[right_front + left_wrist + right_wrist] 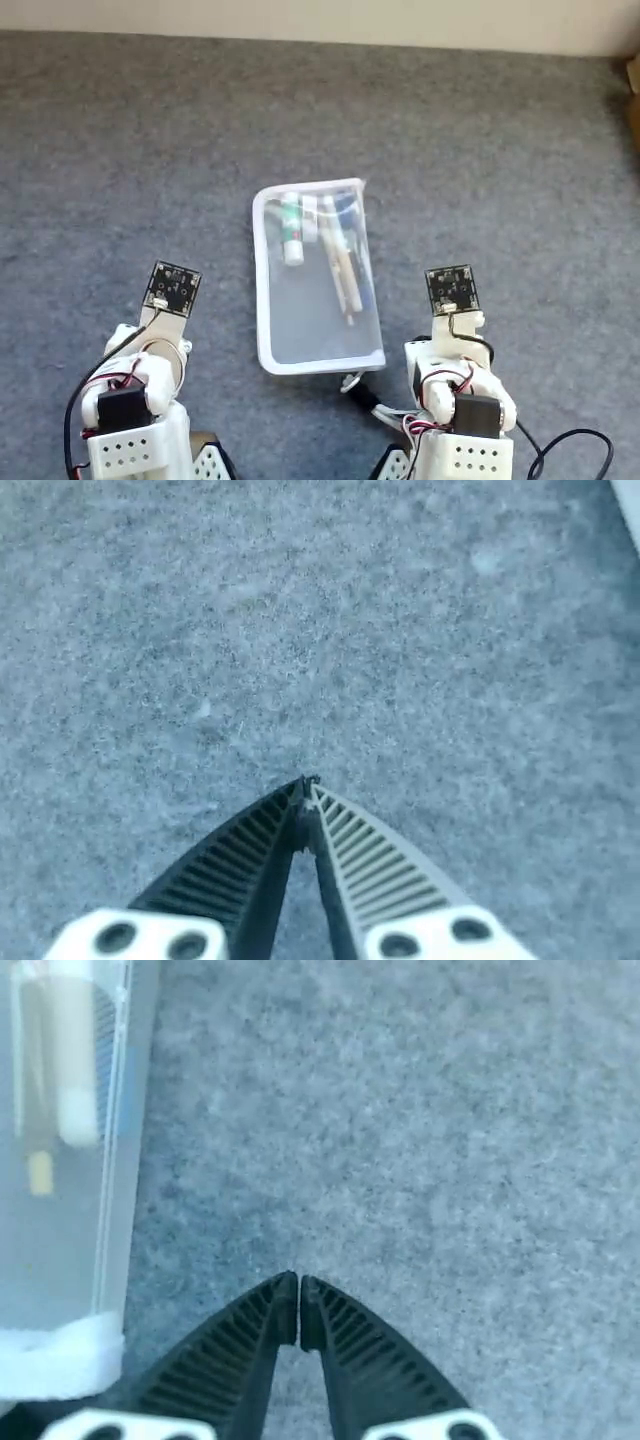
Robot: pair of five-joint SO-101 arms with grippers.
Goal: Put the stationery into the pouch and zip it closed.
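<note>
Grey felt-like covering runs across the whole tabletop (120, 130), with a pale strip of wall (400, 18) along its far edge.

Item 1, task object. You have the pouch (318, 275) lying flat at the middle of the tabletop, between the two arms, its long side running away from them. It is translucent with a white border. The stationery (345, 275) is inside it. A white tube (291, 232) with a green band lies at the far end on the left arm's side. Several pens (333, 235) lie lengthwise beside it, toward the right arm's side. A small pale tab (351, 380) sticks out at the near corner on the right arm's side. I cannot tell from these views whether the zip is drawn fully across.

Item 2, left side. Your left arm (150, 375) sits near the front edge, well apart from the pouch. The left claw (308, 785) has its ribbed fingers pressed together at the tips, empty, over bare covering.

Item 3, right side. Your right arm (455, 385) sits near the pouch's near corner. The right claw (299, 1288) also has its tips together and is empty. It is over the covering just beside the pouch (60, 1210) and not touching it.

Item 4. A black cable (570, 450) loops on the tabletop beside the right arm's base.
</note>
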